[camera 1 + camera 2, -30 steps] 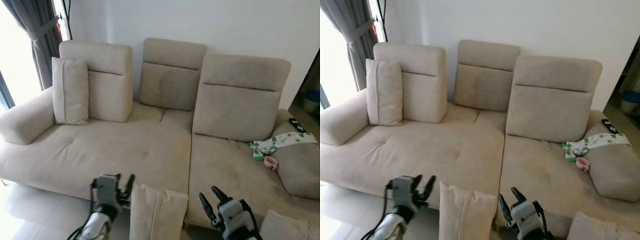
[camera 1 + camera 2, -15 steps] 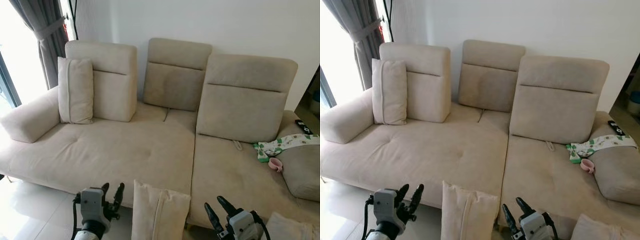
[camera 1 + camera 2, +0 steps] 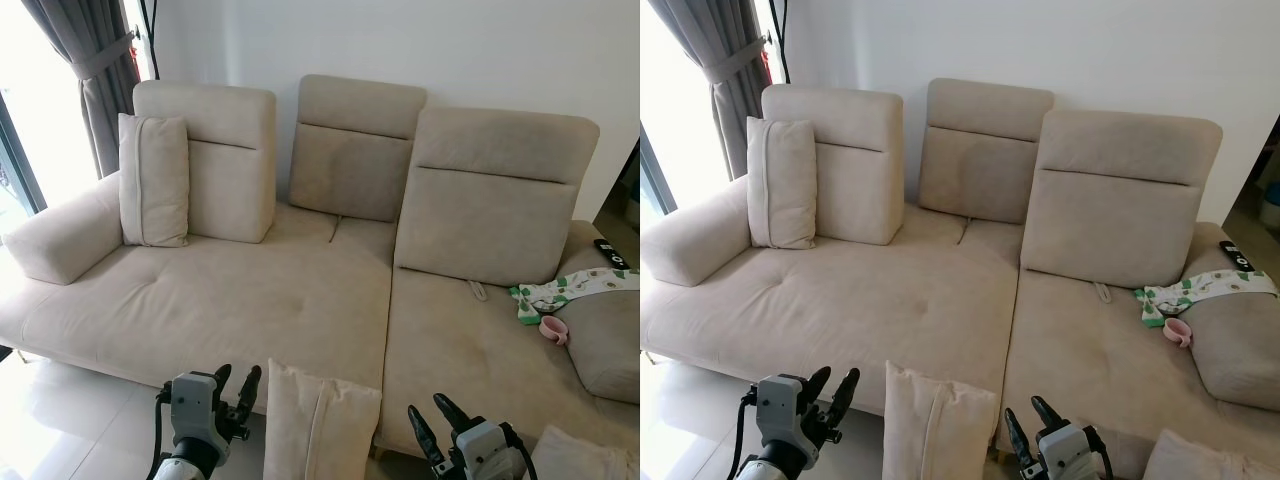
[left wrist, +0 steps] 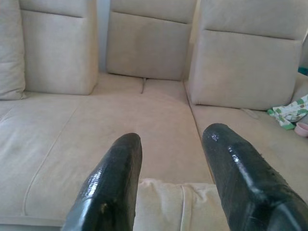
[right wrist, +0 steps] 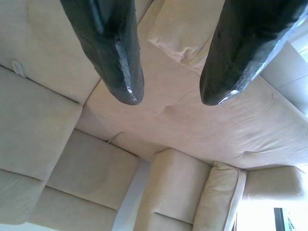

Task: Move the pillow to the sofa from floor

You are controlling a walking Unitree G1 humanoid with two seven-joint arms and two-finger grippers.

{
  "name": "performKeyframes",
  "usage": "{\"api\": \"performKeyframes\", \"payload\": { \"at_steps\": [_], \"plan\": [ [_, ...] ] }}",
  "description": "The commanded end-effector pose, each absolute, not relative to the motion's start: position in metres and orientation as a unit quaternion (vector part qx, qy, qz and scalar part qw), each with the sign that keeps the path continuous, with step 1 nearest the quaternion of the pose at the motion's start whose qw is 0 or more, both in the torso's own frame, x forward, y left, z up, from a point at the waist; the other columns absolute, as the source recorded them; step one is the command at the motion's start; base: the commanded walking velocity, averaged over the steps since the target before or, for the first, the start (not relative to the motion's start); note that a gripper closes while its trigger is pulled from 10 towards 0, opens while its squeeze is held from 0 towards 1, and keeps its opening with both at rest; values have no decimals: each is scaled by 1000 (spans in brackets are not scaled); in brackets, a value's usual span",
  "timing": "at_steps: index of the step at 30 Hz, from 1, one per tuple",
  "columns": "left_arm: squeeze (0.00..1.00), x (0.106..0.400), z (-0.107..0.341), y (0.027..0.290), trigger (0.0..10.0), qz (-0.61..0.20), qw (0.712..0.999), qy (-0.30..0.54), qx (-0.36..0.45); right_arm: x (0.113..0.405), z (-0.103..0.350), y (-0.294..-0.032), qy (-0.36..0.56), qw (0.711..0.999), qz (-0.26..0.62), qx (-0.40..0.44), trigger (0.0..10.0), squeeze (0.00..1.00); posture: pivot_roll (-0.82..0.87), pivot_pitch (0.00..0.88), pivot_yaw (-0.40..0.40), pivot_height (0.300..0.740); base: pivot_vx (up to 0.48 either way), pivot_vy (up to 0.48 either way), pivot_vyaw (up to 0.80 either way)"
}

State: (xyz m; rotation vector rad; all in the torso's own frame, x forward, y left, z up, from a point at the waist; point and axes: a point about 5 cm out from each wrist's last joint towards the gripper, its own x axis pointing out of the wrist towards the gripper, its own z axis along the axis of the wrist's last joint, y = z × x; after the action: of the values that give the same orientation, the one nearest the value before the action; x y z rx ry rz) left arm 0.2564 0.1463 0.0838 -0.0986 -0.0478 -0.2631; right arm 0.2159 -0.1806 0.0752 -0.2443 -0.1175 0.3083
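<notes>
At 6 o'clock before you, the beige pillow (image 3: 318, 425) is standing upright against the sofa (image 3: 300, 300) front | left gripper (image 3: 236, 388) is hovering at its 9 o'clock, fingers spread | right gripper (image 3: 430, 425) is hovering at its 3 o'clock, fingers spread | a second cushion (image 3: 152, 180) is leaning at 10 o'clock on the seat

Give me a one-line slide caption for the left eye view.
Open left gripper and right gripper flank the upright beige fabric pillow before the beige sofa.
</notes>
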Motion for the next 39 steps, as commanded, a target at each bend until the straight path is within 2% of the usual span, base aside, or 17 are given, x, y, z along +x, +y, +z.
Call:
{"api": "performKeyframes", "payload": {
  "at_steps": [1, 18, 39],
  "plan": [
    [0, 256, 84, 145, 10000, -138, 989, -21, -53, 215, 72, -181, -53, 980, 150, -119, 10000, 0, 33, 0, -3, 740, 0, 0, 0],
    [0, 258, 85, 142, 10000, -142, 988, -20, -53, 219, 69, -180, -51, 979, 155, -124, 10000, 0, 31, 0, -6, 740, 0, 0, 0],
    [0, 258, 85, 139, 10000, -146, 988, -19, -55, 221, 68, -179, -54, 979, 152, -121, 10000, 0, 29, 0, -5, 740, 252, 0, 0]
  ]
}}
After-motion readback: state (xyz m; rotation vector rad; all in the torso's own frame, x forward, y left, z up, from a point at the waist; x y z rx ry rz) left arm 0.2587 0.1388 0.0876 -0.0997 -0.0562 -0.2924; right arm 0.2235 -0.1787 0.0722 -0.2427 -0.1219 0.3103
